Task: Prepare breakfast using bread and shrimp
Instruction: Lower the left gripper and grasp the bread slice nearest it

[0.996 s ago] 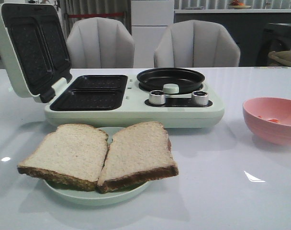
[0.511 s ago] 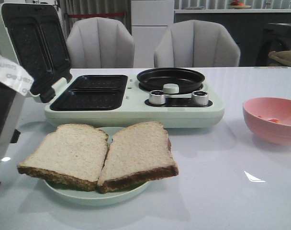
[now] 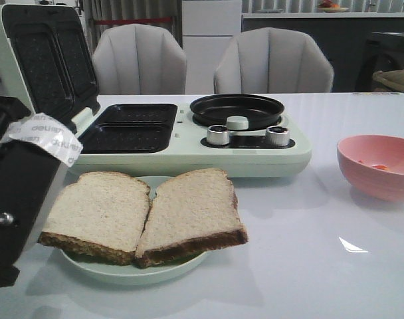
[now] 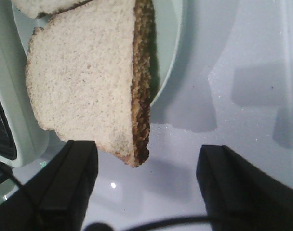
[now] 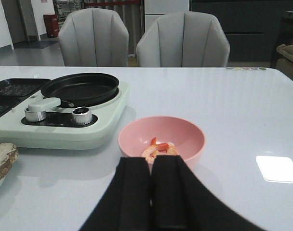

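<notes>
Two tan bread slices with dark crusts, the left slice (image 3: 99, 212) and the right slice (image 3: 192, 212), lie side by side on a pale green plate (image 3: 132, 272). My left arm (image 3: 22, 186) is at the plate's left side. In the left wrist view my left gripper (image 4: 145, 178) is open and empty, just short of a corner of the near slice (image 4: 84, 82) that overhangs the plate (image 4: 168, 38). The shrimp (image 5: 158, 148) lies in a pink bowl (image 5: 161, 139), also in the front view (image 3: 380, 167). My right gripper (image 5: 152, 161) is shut and empty just before the bowl.
A pale green breakfast maker (image 3: 189, 156) stands behind the plate, its lid (image 3: 42, 66) raised at the left, black sandwich trays (image 3: 125, 129) open, and a round black pan (image 3: 236, 107) on its right half. Two grey chairs stand beyond the white table.
My left arm has come into the front view from the left and moved right, up to the left bread slice. Bread, bowl and appliance have not moved.
</notes>
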Tool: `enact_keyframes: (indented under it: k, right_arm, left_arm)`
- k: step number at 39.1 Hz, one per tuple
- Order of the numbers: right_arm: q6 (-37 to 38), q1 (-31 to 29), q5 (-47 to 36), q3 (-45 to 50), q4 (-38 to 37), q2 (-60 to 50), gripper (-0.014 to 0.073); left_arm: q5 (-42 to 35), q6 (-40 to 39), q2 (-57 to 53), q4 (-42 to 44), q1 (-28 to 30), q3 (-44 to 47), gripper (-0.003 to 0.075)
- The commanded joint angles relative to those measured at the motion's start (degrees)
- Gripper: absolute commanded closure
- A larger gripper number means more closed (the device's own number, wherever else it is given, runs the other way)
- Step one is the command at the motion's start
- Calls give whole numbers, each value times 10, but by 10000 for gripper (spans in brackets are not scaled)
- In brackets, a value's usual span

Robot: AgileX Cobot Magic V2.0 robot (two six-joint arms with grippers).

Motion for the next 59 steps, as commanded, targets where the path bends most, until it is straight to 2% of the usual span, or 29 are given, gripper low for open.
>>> enact_keyframes:
  k: [1,7,17,28,37,46,54,59]
  right_arm:
    - [-7,-2,-49,-9,-1,-12,459]
    - [-7,-2,-49,-9,-1,-12,459]
    - [-7,-2,-49,-9,-1,-12,459]
    - [-7,-2,-49,-9,-1,-12,459]
    - [-7,-2,-49,-9,-1,-12,459]
    - [-7,-2,-49,-9,-1,-12,459]
    - [-7,-2,-49,-9,-1,-12,459]
    - [-7,-2,-49,-9,-1,-12,459]
  left_arm:
    - [-7,-3,6,23,10,-15,218]
    - [-4,-9,30,62,11,-15,218]
    - [1,-49,73,88,23,-49,218]
    - [25,-53,103,114,34,-60,233]
    - [24,-53,110,129,45,-60,372]
    - [27,-53,131,156,61,-60,407]
    - [30,-53,131,164,61,-60,607]
    - [32,-53,131,164,60,-60,603]
